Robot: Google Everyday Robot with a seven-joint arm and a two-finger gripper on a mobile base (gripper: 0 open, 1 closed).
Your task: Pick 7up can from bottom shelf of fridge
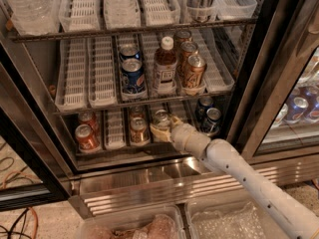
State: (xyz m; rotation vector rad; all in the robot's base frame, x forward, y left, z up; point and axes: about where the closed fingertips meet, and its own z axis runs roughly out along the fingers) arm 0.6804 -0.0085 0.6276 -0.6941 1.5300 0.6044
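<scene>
On bottom shelf [114,131], hand [166,129] at 7up can [160,117]

Open drinks fridge [269,59], seen from in front and slightly above. My white arm [249,183] reaches in from the near right. My gripper [166,128] is at the front of the bottom shelf [115,133], right up against the silver-green can [160,117] in a middle lane. Just left of that can stands an orange-brown can [139,130], and farther left a red can [86,137]. To the right are two dark blue cans [212,121]. The shelf above holds a brown bottle [165,66] and a blue can [133,76].
</scene>
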